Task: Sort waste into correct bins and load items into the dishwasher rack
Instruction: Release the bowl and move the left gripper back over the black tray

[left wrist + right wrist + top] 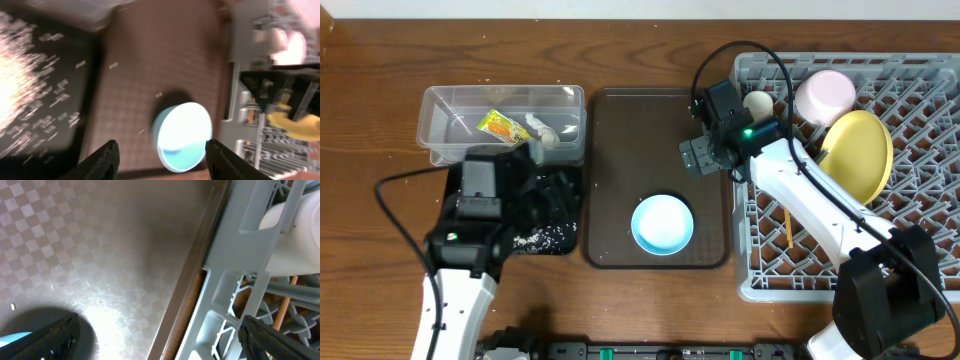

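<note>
Remaining to load: light blue bowl (662,224) — upright, mouth up, round, no long axis — on the near half of the dark brown tray (620,140). Left gripper (162,157) spread, empty, facing it. Right gripper (160,342) spread, empty, over the tray's right edge. Already in the dishwasher rack (920,210): pink cup (825,95), yellow plate (860,155), white cup (757,102), chopsticks (787,228). Binned — wrapper (498,125) and tissue (542,132) in the clear tub (500,92); rice (535,238) in the black tray (558,195).
</note>
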Robot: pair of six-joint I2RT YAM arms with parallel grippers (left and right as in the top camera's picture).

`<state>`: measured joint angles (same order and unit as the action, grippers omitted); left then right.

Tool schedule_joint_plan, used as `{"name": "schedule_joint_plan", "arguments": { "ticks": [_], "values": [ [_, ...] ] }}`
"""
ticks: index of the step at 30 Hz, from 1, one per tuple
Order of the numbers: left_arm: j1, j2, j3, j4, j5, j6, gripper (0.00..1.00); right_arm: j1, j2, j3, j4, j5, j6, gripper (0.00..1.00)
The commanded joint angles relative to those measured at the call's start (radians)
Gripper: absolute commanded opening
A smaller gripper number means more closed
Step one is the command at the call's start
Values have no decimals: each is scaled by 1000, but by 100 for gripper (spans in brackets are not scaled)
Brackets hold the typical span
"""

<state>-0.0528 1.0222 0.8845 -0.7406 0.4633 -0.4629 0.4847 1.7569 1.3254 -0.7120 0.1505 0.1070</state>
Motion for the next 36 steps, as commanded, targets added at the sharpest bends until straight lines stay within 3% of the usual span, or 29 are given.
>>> {"name": "schedule_joint_plan", "arguments": {
  "ticks": [1, 8, 11, 26, 36],
  "values": [
    [66, -3, 17, -63, -5, 40, 58, 8, -10, 1, 2, 3, 12, 99],
    [87, 3, 17, -111, -5, 40, 59, 7, -10, 1, 2, 3, 12, 99],
    [87, 3, 17, -119, -5, 40, 64, 7, -10, 1, 2, 3, 12, 99],
    [87, 3, 17, -85, -88, 40, 68, 8, -10, 1, 2, 3, 12, 99],
    [161, -13, 18, -79, -350, 39, 69, 8, -10, 1, 2, 3, 12, 99]
  ]
}}
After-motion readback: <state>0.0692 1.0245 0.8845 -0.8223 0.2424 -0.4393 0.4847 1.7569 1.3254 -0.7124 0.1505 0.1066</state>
